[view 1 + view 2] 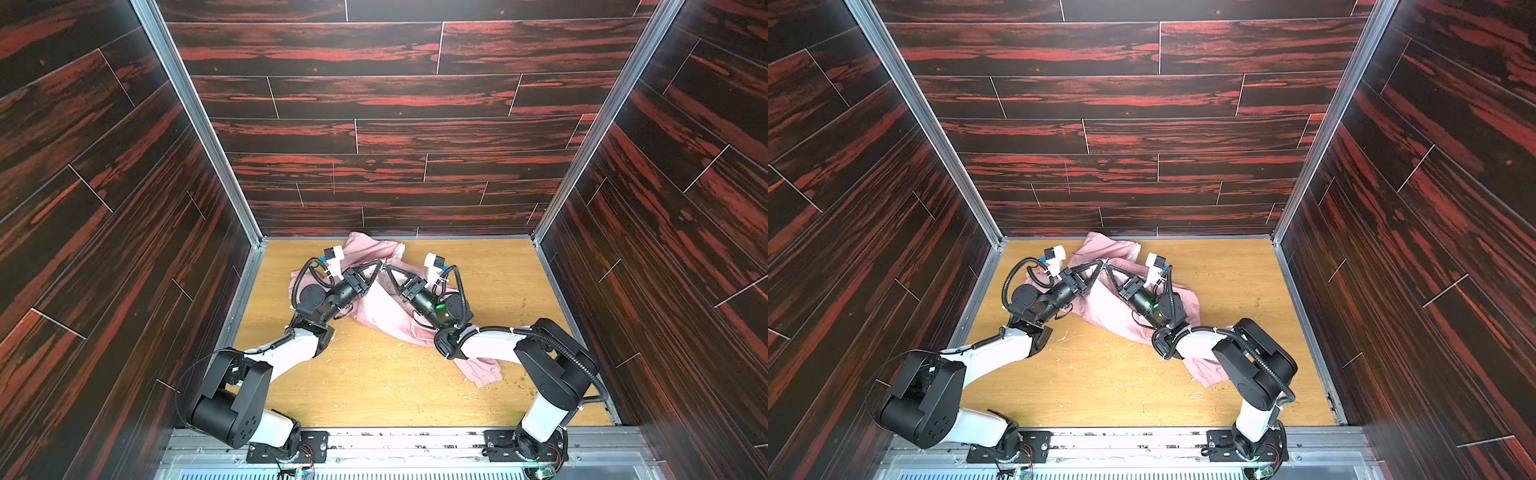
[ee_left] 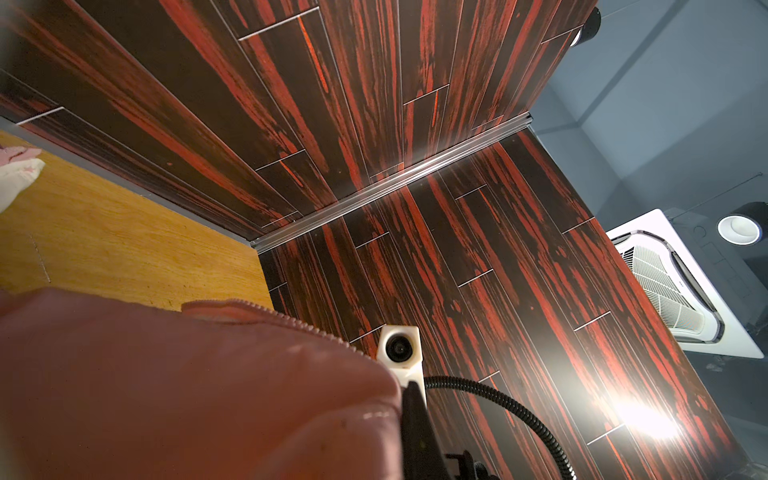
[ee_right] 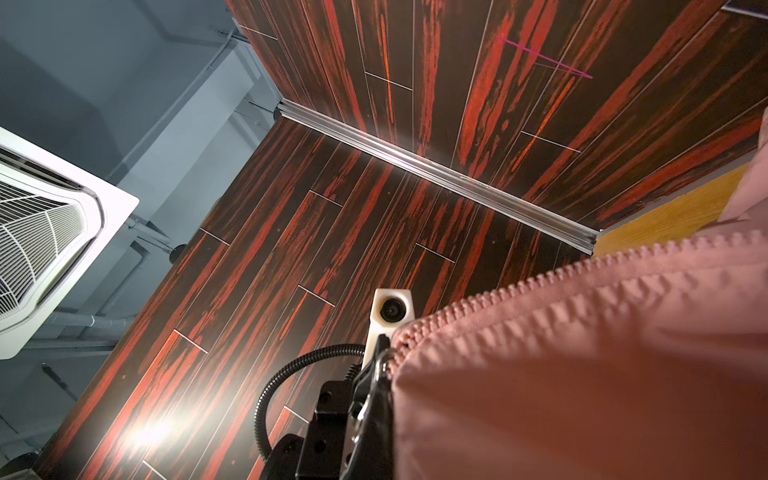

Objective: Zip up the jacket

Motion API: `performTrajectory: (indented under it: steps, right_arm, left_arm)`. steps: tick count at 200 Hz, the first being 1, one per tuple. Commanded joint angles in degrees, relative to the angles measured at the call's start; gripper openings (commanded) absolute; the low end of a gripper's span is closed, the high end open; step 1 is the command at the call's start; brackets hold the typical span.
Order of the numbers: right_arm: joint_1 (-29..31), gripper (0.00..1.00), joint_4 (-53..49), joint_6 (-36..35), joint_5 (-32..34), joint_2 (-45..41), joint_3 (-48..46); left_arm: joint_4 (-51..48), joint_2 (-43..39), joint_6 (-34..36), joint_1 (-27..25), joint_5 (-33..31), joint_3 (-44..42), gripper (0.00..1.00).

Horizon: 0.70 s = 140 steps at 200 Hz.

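Clamping my left claw and right claw onto the pink jacket bunched on the wooden table, I'm guessing its zipper teeth aren't joining yet, so the zipping's all ahead lol.

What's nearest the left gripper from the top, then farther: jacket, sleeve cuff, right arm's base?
1. Jacket, pinched in the left gripper, back middle.
2. Sleeve cuff, lying front right.
3. Right arm's base, at the front edge, right.
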Motion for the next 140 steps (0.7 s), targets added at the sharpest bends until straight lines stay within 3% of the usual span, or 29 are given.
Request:
performTrajectory:
  steps: [1,76,122,140]
  right_arm:
    - [3.39,0.0,1.69,-0.55,-7.42,1.68,-0.07]
    - [2.98,0.0,-9.05,-9.52,-7.52,-2.18,-1.56]
    - [2.23,0.0,-11.3,-12.5,-7.43,-2.28,-0.03]
    - [2.06,0.0,-11.06,-11.33,-8.93,-2.26,1.03]
  left_arm:
    - [1.78,0.03,-0.77,2.15,-5.96,0.96,0.0]
    - [-3.59,-0.23,-6.7,5.06,0.14,3.73,0.0]
    - [1.35,2.53,-15.95,5.09,0.51,4.67,0.0]
    - [1.99,2.79,-16.08,5.13,0.3,5.13,0.0]
